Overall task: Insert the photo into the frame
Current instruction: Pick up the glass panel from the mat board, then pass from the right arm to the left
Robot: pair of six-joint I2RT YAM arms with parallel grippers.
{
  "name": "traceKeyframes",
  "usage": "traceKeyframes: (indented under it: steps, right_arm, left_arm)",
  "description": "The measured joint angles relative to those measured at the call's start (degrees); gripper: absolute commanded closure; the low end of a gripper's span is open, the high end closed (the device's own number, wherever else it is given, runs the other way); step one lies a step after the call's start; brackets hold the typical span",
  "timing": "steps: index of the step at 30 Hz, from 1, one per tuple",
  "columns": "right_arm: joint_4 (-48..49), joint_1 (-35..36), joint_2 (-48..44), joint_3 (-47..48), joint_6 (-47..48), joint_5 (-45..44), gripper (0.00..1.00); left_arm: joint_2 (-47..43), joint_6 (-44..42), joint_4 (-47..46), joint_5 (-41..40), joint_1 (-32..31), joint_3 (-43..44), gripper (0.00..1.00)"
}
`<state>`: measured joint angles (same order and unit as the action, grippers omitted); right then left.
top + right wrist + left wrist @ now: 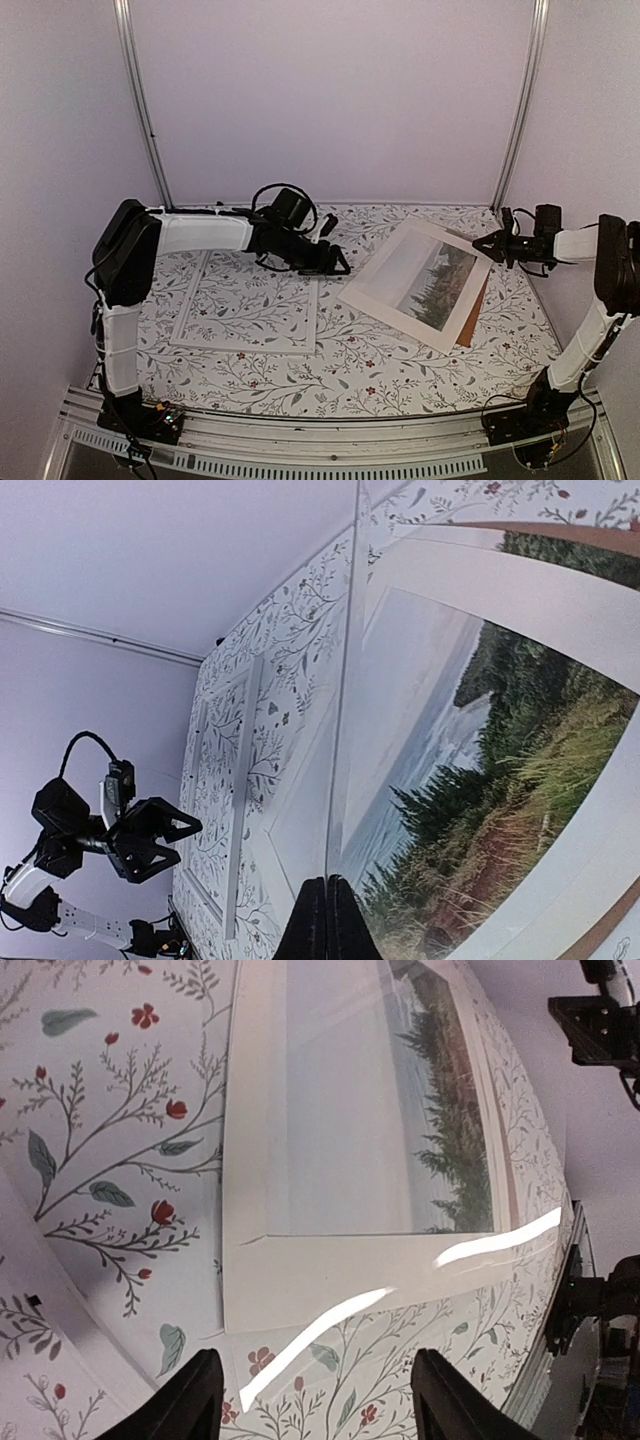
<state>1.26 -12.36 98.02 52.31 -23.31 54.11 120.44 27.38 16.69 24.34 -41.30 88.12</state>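
Observation:
The photo (420,280) lies face up at the centre right, turned at an angle. It also shows in the left wrist view (350,1110) and the right wrist view (480,730). My right gripper (482,243) is shut on a thin sheet edge at the photo's far right corner (326,880). The white frame (240,347) lies flat at the left, with the floral cloth showing through it. My left gripper (345,265) is open and empty, low over the cloth between the frame and the photo's near-left corner (315,1400). Glare streaks cross the photo's border and the cloth beside it.
A brown hardboard panel (477,310) sticks out from under the photo's right edge and shows in the right wrist view (560,535). Metal posts (145,100) stand at the back corners. The frame's border (243,780) lies left of the photo.

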Motion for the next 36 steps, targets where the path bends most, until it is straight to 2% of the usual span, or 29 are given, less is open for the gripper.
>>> traceKeyframes:
  steps: [8,18,23,28,36]
  right_arm:
    - [-5.55,1.68,-9.25,5.95,2.99,5.68,1.0]
    - [-5.27,8.59,-13.11,7.15,2.75,14.53,1.0]
    - [-5.03,11.32,-14.4,10.23,1.22,16.96,1.0]
    - [-2.05,14.14,-16.87,11.89,-2.19,19.58,1.0]
    - [2.32,16.28,-17.62,13.14,-8.55,22.21,1.0]
  left_arm:
    - [-5.92,-6.73,-4.98,-0.09,1.18,-0.72,0.28]
    - [-6.51,-10.4,-11.45,7.69,7.89,-1.99,0.22]
    - [-6.47,-10.97,-16.37,10.8,8.31,-3.26,0.19]
    - [-5.64,-11.26,-20.74,13.44,8.31,-3.76,0.08]
    - [-4.02,-11.06,-25.66,16.83,8.31,-3.76,0.06]
